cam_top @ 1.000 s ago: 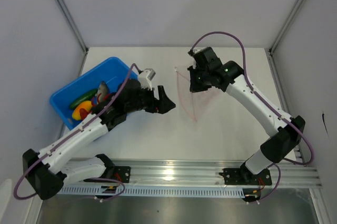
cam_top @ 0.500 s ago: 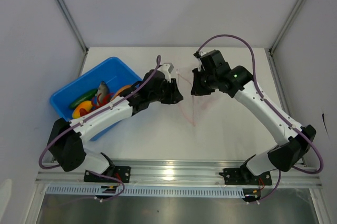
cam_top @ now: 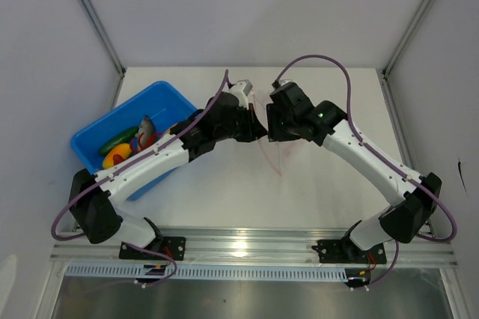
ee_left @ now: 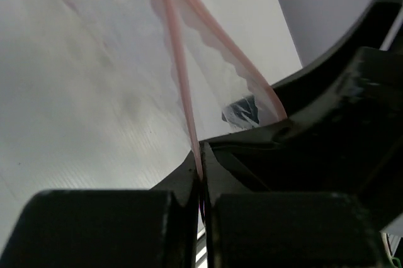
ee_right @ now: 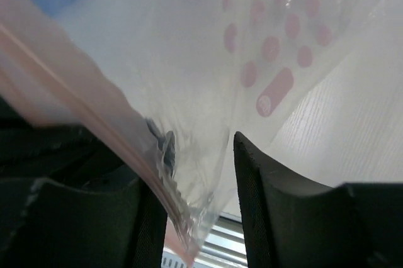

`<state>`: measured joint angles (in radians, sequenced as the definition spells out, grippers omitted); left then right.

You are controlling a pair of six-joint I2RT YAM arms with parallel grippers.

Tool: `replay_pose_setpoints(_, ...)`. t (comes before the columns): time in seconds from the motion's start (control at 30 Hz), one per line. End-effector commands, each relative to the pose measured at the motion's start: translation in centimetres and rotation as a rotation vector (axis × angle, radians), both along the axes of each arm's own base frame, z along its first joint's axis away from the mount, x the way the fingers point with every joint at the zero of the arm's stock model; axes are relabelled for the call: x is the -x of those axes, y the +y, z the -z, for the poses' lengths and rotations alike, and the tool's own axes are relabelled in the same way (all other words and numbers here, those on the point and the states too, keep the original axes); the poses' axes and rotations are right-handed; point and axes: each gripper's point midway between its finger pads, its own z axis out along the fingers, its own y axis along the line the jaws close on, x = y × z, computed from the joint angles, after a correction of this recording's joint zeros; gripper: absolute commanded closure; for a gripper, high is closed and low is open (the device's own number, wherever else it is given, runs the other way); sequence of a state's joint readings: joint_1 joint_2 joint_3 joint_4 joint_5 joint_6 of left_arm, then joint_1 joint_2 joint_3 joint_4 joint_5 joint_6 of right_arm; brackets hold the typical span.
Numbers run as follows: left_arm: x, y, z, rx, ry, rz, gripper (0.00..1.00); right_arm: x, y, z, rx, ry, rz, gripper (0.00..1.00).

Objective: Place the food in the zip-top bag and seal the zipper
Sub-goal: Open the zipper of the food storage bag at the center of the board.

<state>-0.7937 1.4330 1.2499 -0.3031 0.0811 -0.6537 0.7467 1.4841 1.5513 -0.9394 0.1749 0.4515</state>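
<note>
The left arm and right arm have white links, black joints and looping purple cables, the left gripper and right gripper black.

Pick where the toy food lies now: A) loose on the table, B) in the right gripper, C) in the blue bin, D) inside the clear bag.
C: the food lies in the blue bin, and the zip-top bag shows none inside.
</note>
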Motion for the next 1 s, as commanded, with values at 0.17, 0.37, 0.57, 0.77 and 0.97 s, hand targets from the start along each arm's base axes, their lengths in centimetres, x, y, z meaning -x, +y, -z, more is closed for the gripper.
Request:
replay_pose_setpoints(0.17,1.4,-0.2,-3.0,0.054,-0.013,0.003,0.99,-2.2,-2.9,0.0,0.133,-0.128,0.168,0.91)
replay_pose_setpoints(0.37,2.5,1.0,0.5,-0.046,-0.004,0.05,0.99,-4.0,-7.8,-2.8,0.213,-0.196,0.248,0.99)
replay_pose_setpoints(0.57,4.1,2.8,5.0,-0.137,0.044,0.087,0.99,-5.6,-13.7,-4.7,0.327,-0.254,0.36,1.0)
replay_pose_setpoints(0.77,4.1,3.1,5.9,-0.151,0.061,0.107,0.99,-5.7,-14.2,-4.9,0.315,-0.273,0.373,1.0)
replay_pose_setpoints(0.97,3.3,1.3,4.0,-0.111,0.047,0.164,0.99,-4.4,-11.6,-3.0,0.233,-0.222,0.26,1.0)
